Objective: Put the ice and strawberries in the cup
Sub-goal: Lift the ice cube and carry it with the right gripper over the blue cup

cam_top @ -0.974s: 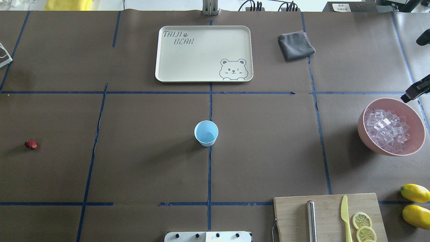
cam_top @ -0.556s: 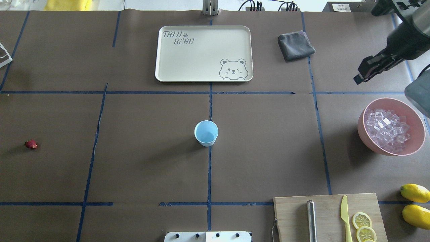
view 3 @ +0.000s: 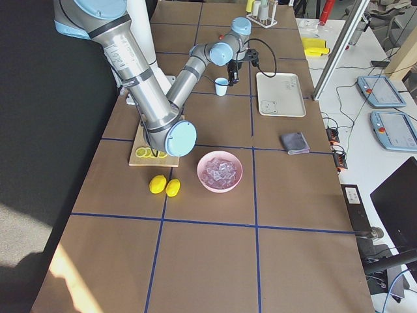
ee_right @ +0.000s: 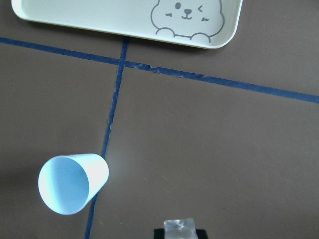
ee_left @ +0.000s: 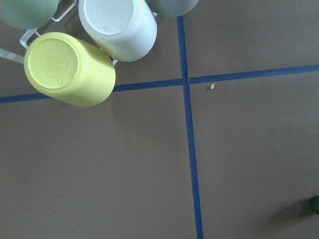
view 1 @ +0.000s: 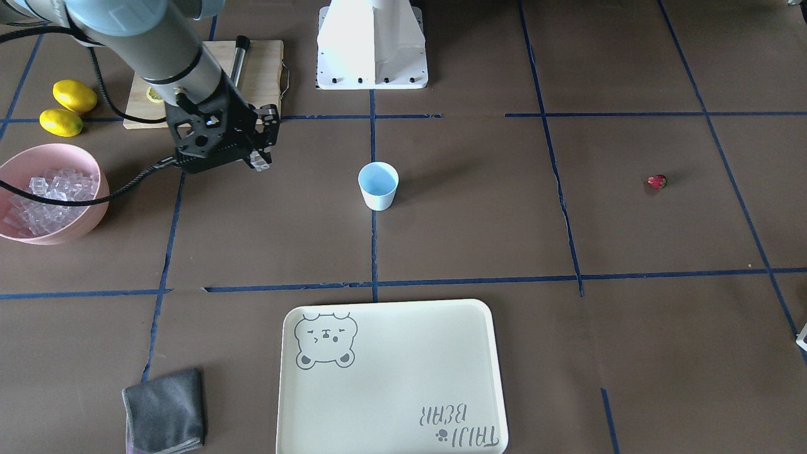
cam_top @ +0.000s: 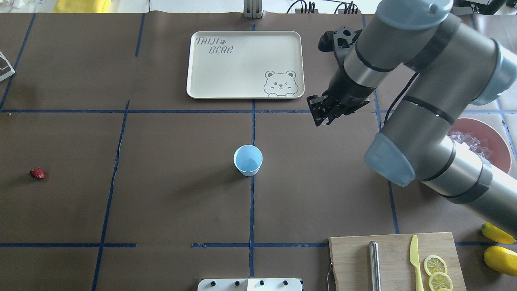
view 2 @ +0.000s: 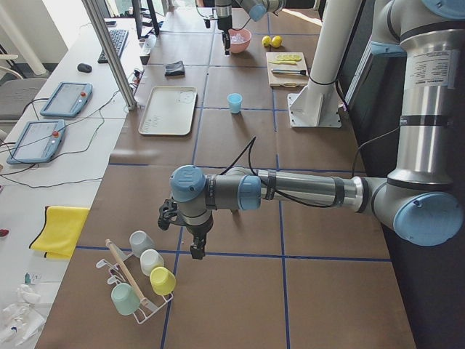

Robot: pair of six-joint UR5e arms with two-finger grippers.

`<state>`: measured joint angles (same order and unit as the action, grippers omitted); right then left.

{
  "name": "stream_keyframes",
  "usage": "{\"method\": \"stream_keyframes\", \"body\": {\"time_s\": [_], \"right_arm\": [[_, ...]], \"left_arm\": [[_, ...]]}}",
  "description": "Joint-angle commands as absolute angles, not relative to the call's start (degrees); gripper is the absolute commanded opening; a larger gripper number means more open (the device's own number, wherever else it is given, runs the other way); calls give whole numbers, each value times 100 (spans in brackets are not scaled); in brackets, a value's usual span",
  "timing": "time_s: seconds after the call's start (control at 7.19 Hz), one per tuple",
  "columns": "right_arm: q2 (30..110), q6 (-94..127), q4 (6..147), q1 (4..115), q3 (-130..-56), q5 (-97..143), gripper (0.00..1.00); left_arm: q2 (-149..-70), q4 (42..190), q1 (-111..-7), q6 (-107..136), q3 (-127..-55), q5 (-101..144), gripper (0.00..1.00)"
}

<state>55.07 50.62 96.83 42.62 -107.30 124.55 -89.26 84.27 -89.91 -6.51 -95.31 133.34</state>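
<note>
The cup, white outside and pale blue inside, stands upright at the table's middle; it also shows in the front view and the right wrist view. My right gripper hangs above the table to the cup's right, shut on one clear ice cube. The ice pile fills the pink bowl. The strawberry lies alone at the far left. My left gripper shows only in the exterior left view, near a cup rack; I cannot tell if it is open.
A cream bear tray lies beyond the cup. A grey cloth is beside it. A cutting board with a knife and lemon slices sits front right, two lemons next to it. A rack of cups stands by the left arm.
My right arm has swung in from the right edge, past the pink bowl, leftward to a spot right of the tray and the cup. The arm now covers the cloth and part of the bowl.
</note>
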Motion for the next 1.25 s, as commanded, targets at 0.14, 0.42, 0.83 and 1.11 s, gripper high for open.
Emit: {"method": "stream_keyframes", "body": {"time_s": [0.14, 0.42, 0.83, 1.11], "right_arm": [[4958, 6248, 8684, 3228, -9810, 11436, 0], [4712, 6390, 8684, 3077, -9660, 11347, 0], [4483, 6390, 8684, 2988, -9404, 11276, 2], [4482, 6433, 8640, 2988, -9404, 11285, 81]], "left_arm": [[-8938, 8411, -8991, -650, -9554, 13333, 100], [-8930, 8411, -8991, -650, -9554, 13333, 100], [-8930, 8411, -8991, -650, -9562, 13333, 100], [-8930, 8411, -8991, -650, -9571, 13333, 100]]}}
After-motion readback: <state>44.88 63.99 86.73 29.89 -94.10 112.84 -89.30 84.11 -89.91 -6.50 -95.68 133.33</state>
